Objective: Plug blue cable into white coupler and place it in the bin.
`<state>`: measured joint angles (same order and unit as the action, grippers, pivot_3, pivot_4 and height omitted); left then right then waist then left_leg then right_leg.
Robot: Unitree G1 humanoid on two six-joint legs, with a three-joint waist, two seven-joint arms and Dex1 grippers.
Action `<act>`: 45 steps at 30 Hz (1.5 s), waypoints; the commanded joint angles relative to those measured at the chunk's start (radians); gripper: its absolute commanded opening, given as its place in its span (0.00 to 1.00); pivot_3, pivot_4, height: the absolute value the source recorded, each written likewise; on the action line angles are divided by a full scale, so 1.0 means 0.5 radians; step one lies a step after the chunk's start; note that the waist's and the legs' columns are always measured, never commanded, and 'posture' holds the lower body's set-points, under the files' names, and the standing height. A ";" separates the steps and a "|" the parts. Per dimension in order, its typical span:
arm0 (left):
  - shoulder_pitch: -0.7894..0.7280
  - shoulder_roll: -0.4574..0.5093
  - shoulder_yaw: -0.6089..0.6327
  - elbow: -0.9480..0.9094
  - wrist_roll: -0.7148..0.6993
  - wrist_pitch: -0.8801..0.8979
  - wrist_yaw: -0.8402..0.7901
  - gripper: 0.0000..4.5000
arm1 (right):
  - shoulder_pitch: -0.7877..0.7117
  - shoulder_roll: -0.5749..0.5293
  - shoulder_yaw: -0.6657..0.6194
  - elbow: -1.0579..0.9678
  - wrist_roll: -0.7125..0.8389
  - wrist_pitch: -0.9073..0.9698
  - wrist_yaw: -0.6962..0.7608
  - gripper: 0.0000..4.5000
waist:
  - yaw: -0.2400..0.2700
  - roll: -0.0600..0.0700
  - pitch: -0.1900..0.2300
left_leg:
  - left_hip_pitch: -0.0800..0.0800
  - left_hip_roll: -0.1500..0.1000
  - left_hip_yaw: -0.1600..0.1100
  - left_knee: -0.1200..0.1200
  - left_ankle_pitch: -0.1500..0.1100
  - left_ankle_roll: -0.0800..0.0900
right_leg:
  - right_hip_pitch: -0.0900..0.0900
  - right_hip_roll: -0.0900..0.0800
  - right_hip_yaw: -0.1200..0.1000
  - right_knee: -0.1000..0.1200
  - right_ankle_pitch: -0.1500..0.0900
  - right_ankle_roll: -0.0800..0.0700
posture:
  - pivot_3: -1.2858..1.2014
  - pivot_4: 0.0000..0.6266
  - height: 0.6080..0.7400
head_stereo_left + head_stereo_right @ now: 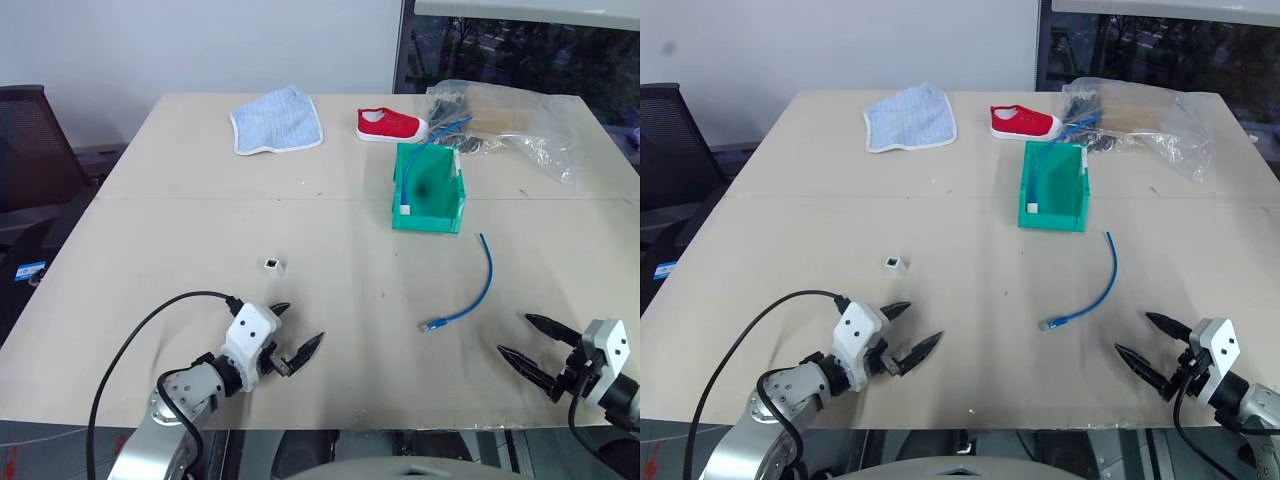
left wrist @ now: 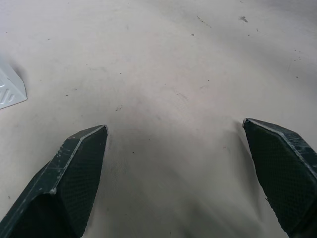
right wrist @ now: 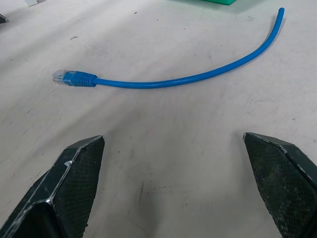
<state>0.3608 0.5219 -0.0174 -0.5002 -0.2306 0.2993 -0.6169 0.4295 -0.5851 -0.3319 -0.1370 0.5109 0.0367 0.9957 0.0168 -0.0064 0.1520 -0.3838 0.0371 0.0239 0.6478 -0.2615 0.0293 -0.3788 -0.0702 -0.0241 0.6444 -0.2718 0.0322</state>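
Observation:
The blue cable (image 1: pixel 487 285) lies curved on the tan table, its clear plug end (image 3: pixel 64 78) nearest my right gripper. Left of centre, the white coupler (image 1: pixel 273 264) sits alone, dark socket facing up. The green bin (image 1: pixel 427 222) stands behind the cable, and inside it are another blue cable and a small white piece. My left gripper (image 1: pixel 305 322) is open and empty near the front edge, a short way in front of the coupler. My right gripper (image 1: pixel 514 334) is open and empty, in front of the cable's plug and apart from it.
A red shoe (image 1: pixel 392 124), a blue-striped cloth (image 1: pixel 277 120) and a crinkled clear plastic bag (image 1: pixel 505 125) lie at the back of the table. A black chair (image 1: pixel 30 140) stands off the left side. The table's front edge runs just under both grippers.

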 commanded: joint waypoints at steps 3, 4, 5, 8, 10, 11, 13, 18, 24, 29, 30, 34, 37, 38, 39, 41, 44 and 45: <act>0.057 0.024 -0.121 0.012 -0.036 -0.003 -0.118 1.00 | -0.016 -0.083 -0.074 0.023 -0.013 -0.041 0.056 0.98 | 0.000 0.000 0.000 | 0.000 0.000 0.000 0.000 0.000 0.000 | 0.000 0.000 0.000 0.000 0.000 0.000 | 0.52 0.24 1.00; 0.056 0.026 -0.117 0.020 -0.050 -0.004 -0.134 1.00 | -0.020 -0.096 -0.070 0.027 -0.015 -0.042 0.065 0.98 | 0.000 0.000 0.000 | 0.000 0.000 0.001 0.000 0.000 0.000 | 0.000 0.000 0.000 0.000 0.000 0.000 | 0.52 0.24 1.00; 0.055 0.035 -0.110 0.031 -0.051 -0.011 -0.146 1.00 | -0.019 -0.102 -0.064 0.027 -0.014 -0.046 0.074 0.98 | 0.000 -0.001 0.000 | 0.000 0.000 0.001 0.000 0.000 0.000 | 0.000 0.000 -0.001 0.000 0.000 0.000 | 0.52 0.24 1.00; 0.055 0.069 -0.081 0.076 -0.046 -0.062 -0.196 1.00 | -0.024 -0.100 -0.052 0.046 -0.026 -0.065 0.084 0.98 | -0.001 0.000 0.000 | 0.001 0.000 0.000 0.000 0.000 0.000 | 0.000 0.001 -0.001 0.000 0.000 0.000 | 0.52 0.24 1.00; 0.061 0.090 -0.050 0.116 -0.055 -0.101 -0.230 1.00 | -0.025 -0.083 -0.038 0.042 -0.039 -0.073 0.075 0.98 | -0.003 0.000 0.000 | 0.001 0.000 0.000 0.000 0.000 0.000 | 0.000 0.002 -0.001 0.000 0.000 0.000 | 0.52 0.24 1.00; 0.062 0.099 -0.038 0.133 -0.056 -0.121 -0.242 1.00 | -0.025 -0.074 -0.032 0.042 -0.044 -0.079 0.072 0.98 | -0.003 0.000 0.000 | 0.001 0.001 -0.001 0.000 0.000 0.000 | 0.000 0.002 -0.001 0.000 0.000 0.000 | 0.52 0.24 1.00; 0.067 0.125 -0.011 0.160 -0.062 -0.159 -0.272 1.00 | -0.034 -0.057 -0.019 0.046 -0.053 -0.089 0.061 0.98 | -0.004 -0.001 0.000 | 0.001 0.001 -0.001 -0.001 0.000 0.000 | 0.000 0.002 -0.001 0.000 0.000 0.000 | 0.52 0.24 1.00; 0.025 0.176 0.036 0.204 -0.080 -0.204 -0.326 1.00 | -0.109 -0.071 0.008 0.072 -0.070 -0.103 0.091 0.98 | -0.009 -0.001 0.001 | 0.001 0.001 0.001 -0.001 0.000 0.000 | 0.000 0.003 -0.002 0.000 0.000 0.000 | 0.52 0.24 1.00; -0.072 0.308 0.002 0.124 -0.166 -0.194 -0.534 1.00 | -0.229 -0.141 0.131 -0.109 -0.063 -0.050 0.176 0.98 | -0.007 -0.002 0.002 | 0.002 0.002 0.000 0.000 0.000 0.000 | 0.000 0.005 -0.005 0.001 0.001 0.000 | 0.52 0.24 1.00; -0.265 0.528 0.006 0.055 -0.313 -0.138 -0.839 1.00 | -0.501 -0.238 0.433 -0.306 -0.195 0.078 0.182 0.98 | -0.006 -0.006 0.006 | 0.001 0.004 -0.002 0.001 0.000 0.000 | -0.002 0.009 -0.006 0.002 0.001 0.000 | 0.52 0.24 1.00; -0.304 0.554 0.006 0.048 -0.325 -0.131 -0.873 1.00 | -0.561 -0.259 0.493 -0.311 -0.234 0.087 0.196 0.98 | -0.006 -0.007 0.007 | 0.001 0.004 -0.002 0.002 0.000 0.000 | -0.001 0.009 -0.007 0.003 0.001 0.000 | 0.52 0.24 1.00; -0.461 0.666 0.011 -0.032 -0.458 -0.030 -1.033 1.00 | -0.867 -0.325 0.781 -0.206 -0.449 0.097 0.269 0.98 | -0.005 -0.009 0.010 | -0.002 0.003 -0.003 0.003 0.000 0.000 | -0.002 0.009 -0.007 0.003 0.001 0.001 | 0.52 0.24 1.00; -0.530 0.767 0.027 -0.071 -0.496 0.014 -1.136 1.00 | -1.052 -0.372 0.976 -0.074 -0.600 0.084 0.365 0.98 | -0.006 -0.012 0.013 | -0.003 0.002 -0.002 0.004 0.000 0.000 | -0.002 0.010 -0.007 0.002 0.005 0.007 | 0.52 0.24 1.00; -0.552 0.791 0.037 -0.083 -0.517 0.036 -1.157 1.00 | -1.104 -0.379 1.015 -0.040 -0.614 0.093 0.397 0.98 | -0.005 -0.012 0.013 | -0.004 0.002 -0.003 0.004 0.000 0.000 | -0.003 0.011 -0.007 0.001 0.005 0.007 | 0.52 0.24 1.00; -0.575 0.811 0.048 -0.092 -0.534 0.056 -1.167 1.00 | -1.150 -0.392 1.044 -0.003 -0.636 0.081 0.423 0.94 | -0.005 -0.012 0.014 | -0.004 0.002 -0.003 0.004 0.000 0.000 | -0.003 0.011 -0.007 0.001 0.005 0.008 | 0.52 0.24 1.00; -0.600 0.843 0.072 -0.099 -0.550 0.073 -1.181 1.00 | -1.199 -0.412 1.064 0.030 -0.633 0.078 0.475 0.80 | -0.006 -0.012 0.016 | -0.006 0.002 -0.003 0.004 0.000 0.000 | -0.004 0.011 -0.008 0.001 0.005 0.008 | 0.52 0.24 1.00; -0.647 0.863 0.079 -0.111 -0.549 0.099 -1.165 1.00 | -1.251 -0.407 1.077 0.057 -0.614 0.088 0.517 0.47 | -0.006 -0.012 0.016 | -0.006 0.002 -0.004 0.004 0.000 0.000 | -0.005 0.013 -0.008 0.001 0.005 0.008 | 0.52 0.24 1.00; -0.663 0.857 0.070 -0.114 -0.543 0.105 -1.150 1.00 | -1.266 -0.396 1.086 0.066 -0.616 0.088 0.519 0.38 | -0.006 -0.012 0.017 | -0.006 0.003 -0.004 0.004 0.000 0.000 | -0.005 0.013 -0.009 0.001 0.005 0.008 | 0.52 0.24 1.00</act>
<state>0.0454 0.9457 -0.0029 -0.5150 -0.4854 0.3489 -1.1977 -0.1867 -0.7827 0.2091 -0.1003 0.1990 0.0827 1.2406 0.0139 -0.0126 0.1603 -0.3870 0.0383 0.0216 0.6499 -0.2614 0.0291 -0.3810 -0.0635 -0.0288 0.6450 -0.2690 0.0364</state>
